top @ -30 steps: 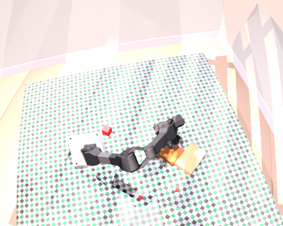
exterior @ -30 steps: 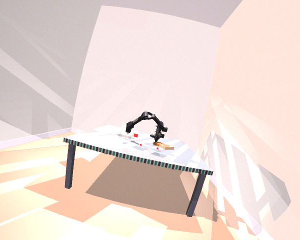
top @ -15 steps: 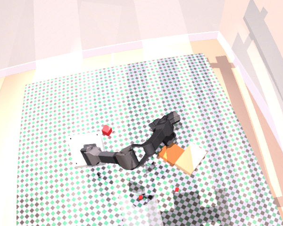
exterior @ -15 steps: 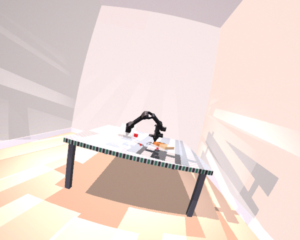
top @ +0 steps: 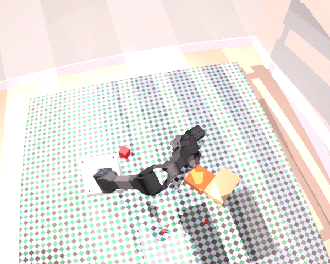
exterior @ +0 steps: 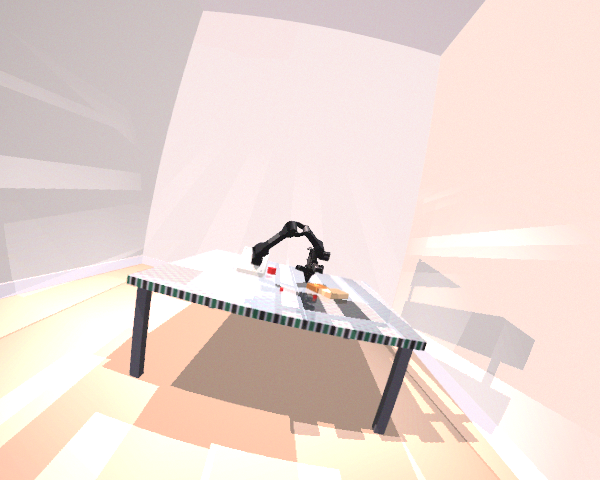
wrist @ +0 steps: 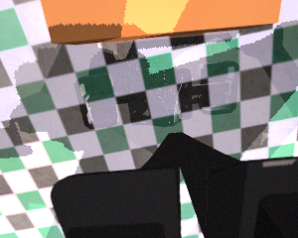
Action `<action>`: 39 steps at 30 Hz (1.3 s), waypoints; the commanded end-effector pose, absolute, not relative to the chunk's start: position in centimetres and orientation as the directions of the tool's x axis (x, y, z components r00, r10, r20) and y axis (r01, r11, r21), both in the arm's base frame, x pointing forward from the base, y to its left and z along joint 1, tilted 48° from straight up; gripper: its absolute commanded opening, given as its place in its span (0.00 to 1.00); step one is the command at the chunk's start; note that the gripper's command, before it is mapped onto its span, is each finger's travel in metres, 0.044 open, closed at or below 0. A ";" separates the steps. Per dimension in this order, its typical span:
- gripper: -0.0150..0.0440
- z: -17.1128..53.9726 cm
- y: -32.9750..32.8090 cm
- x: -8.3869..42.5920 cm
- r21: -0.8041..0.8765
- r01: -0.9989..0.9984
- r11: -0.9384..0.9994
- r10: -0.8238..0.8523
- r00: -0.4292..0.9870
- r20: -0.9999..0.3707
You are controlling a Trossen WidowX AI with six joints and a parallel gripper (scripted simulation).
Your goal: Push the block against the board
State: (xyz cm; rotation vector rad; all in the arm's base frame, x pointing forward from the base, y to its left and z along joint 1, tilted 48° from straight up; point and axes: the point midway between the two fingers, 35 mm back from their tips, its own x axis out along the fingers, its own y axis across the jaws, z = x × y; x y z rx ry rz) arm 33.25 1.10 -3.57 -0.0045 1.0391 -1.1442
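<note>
The orange square block lies flat on the checkered table. The tan board lies flat at its right in the top view. One block side appears to lie along the board's long side; a thin gap cannot be ruled out. Their lower-left edges look about in line there. My gripper is shut and empty, pointing down on the block's side away from the board. The wrist view shows table between the fingertips and the block; the board is out of that view.
A red cube sits by the white base plate. Two small red pieces lie on the table, one toward the left and one nearer the board. Dark shadows cross the table.
</note>
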 end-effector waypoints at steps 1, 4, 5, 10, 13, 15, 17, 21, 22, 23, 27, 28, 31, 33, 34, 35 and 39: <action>0.25 -0.9 4.2 33.6 -0.463 0.746 0.480 -0.733 0.052 -0.678; 0.25 -0.7 4.5 33.6 -0.463 0.746 0.480 -0.734 0.051 -0.678; 0.25 -0.7 4.5 33.6 -0.463 0.746 0.480 -0.734 0.051 -0.678; 0.25 -0.1 4.0 33.8 -0.509 0.686 0.520 -0.732 0.051 -0.679; 0.25 0.7 3.3 34.1 -0.560 0.607 0.564 -0.731 0.052 -0.680; 0.25 1.2 2.9 34.3 -0.590 0.551 0.590 -0.730 0.052 -0.681; 0.25 1.7 2.5 34.4 -0.618 0.492 0.613 -0.730 0.052 -0.682; 0.25 2.7 1.6 34.7 -0.665 0.369 0.649 -0.729 0.052 -0.682; 0.25 2.9 1.4 34.8 -0.675 0.336 0.656 -0.729 0.052 -0.682; 0.25 3.2 1.1 34.8 -0.684 0.304 0.663 -0.729 0.052 -0.682; 0.25 4.2 0.2 35.0 -0.713 0.171 0.680 -0.729 0.053 -0.682; 0.25 4.4 0.0 35.1 -0.718 0.137 0.682 -0.729 0.053 -0.682; 0.25 5.2 -0.7 35.2 -0.729 0.034 0.684 -0.730 0.053 -0.682; 0.25 5.7 -1.2 35.2 -0.732 -0.034 0.681 -0.730 0.053 -0.681; 0.25 6.0 -1.5 35.3 -0.732 -0.068 0.678 -0.730 0.053 -0.681; 0.25 6.2 -1.7 35.3 -0.732 -0.102 0.674 -0.731 0.053 -0.681; 0.25 7.3 -2.7 35.3 -0.721 -0.237 0.651 -0.732 0.053 -0.679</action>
